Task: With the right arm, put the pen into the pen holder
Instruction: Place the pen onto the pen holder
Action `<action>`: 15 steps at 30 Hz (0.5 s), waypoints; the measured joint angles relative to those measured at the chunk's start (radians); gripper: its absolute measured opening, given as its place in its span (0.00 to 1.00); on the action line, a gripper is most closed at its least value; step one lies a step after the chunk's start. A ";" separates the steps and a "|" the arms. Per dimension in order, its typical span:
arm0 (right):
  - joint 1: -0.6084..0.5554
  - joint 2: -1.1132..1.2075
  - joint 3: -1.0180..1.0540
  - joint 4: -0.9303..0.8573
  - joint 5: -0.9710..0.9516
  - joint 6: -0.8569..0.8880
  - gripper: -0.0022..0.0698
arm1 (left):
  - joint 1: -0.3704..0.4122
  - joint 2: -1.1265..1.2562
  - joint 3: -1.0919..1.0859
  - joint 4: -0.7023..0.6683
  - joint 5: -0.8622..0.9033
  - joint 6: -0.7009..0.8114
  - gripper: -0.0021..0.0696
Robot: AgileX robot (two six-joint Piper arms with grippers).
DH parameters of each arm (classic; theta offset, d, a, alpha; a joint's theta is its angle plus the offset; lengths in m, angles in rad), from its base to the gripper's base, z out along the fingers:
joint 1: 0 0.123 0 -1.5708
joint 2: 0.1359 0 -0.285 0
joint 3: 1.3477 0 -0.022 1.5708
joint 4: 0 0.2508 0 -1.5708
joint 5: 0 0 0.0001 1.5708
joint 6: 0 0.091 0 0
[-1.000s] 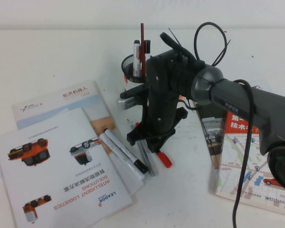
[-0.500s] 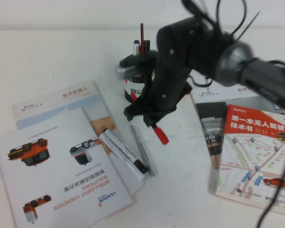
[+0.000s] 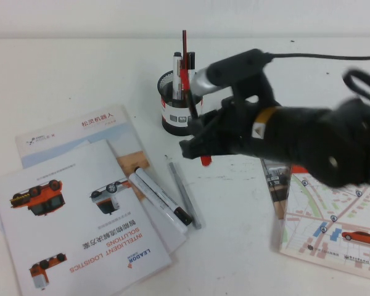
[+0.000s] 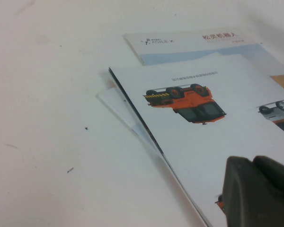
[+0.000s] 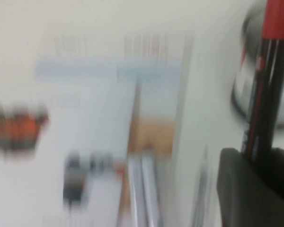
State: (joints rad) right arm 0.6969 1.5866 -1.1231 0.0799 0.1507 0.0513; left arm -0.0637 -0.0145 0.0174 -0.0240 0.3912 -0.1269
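Note:
My right gripper [image 3: 196,140] is shut on the red pen [image 3: 187,86] and holds it off the table, steeply tilted. The pen's upper end is beside the rim of the black mesh pen holder [image 3: 172,111], and its red lower end [image 3: 205,160] hangs below the fingers. The holder stands at the back centre with several pens in it. In the right wrist view the pen [image 5: 267,28] rises from between the fingers [image 5: 236,175], with the holder [image 5: 240,80] blurred behind it. My left gripper [image 4: 258,194] hovers beside the brochures, fingers together and empty.
A grey pen [image 3: 185,194] and two white markers with black caps [image 3: 160,197] lie on the table in front of the holder. Brochures [image 3: 80,209] are stacked at the left. A red-and-map booklet [image 3: 333,216] lies at the right, under my right arm.
My right arm has lifted the red pen off the table and turned its wrist. The pen has gone from lying low near the grey pen to standing tilted beside the holder.

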 joint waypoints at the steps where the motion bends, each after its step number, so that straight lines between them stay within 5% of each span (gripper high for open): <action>1: 0.000 -0.014 0.037 0.000 -0.078 0.000 0.13 | 0.000 0.000 0.000 0.000 0.000 0.000 0.03; 11: 0.000 0.036 0.158 -0.048 -0.867 -0.082 0.13 | 0.000 0.000 0.000 0.000 0.000 0.000 0.03; 15: 0.000 0.139 0.103 0.056 -1.015 -0.146 0.13 | 0.000 0.000 0.000 0.000 0.000 0.000 0.03</action>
State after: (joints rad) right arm 0.6969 1.7254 -1.0205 0.1359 -0.8641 -0.0949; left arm -0.0637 -0.0145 0.0174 -0.0240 0.3912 -0.1269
